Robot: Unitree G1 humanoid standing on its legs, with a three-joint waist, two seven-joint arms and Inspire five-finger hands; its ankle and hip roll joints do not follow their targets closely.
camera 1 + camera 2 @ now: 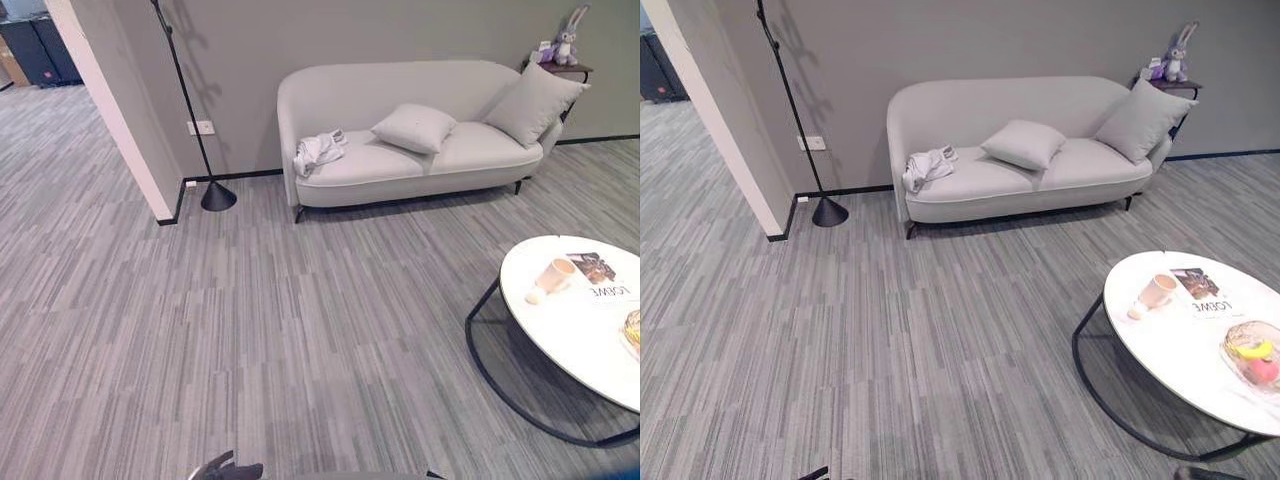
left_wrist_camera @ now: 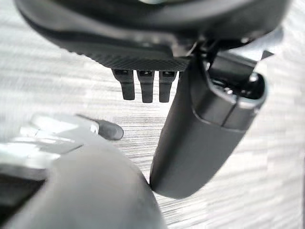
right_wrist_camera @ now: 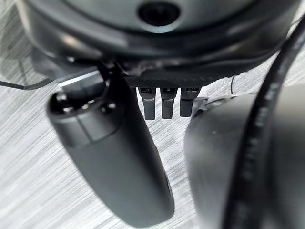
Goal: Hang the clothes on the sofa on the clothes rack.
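Left wrist view is showing the left hand [image 2: 200,129] hanging over bare carpet with its fingers [image 2: 145,88] straight and relaxed, holding nothing. The right hand [image 3: 119,157] is hanging the same way in its own wrist view, fingers [image 3: 164,105] loose, nothing in its grasp. Both are sitting low at the robot's sides, well apart from the work.

Out across the open floor [image 1: 250,330], the clothes [image 1: 318,151] are lying as a crumpled pale bundle on the seat at the left end of the sofa [image 1: 420,170], against its left arm and spilling toward the seat's front edge. A loose cushion [image 1: 414,127] is resting near the middle of the seat, apart from the bundle.

By my reading the step in hand is the approach. Doing it well is likely meaning walking straight toward the sofa's left end, keeping away from the round table [image 1: 560,330] on the right and the floor lamp [image 1: 205,150] standing just beside that left arm, and stopping squarely in front of the bundle before reaching.
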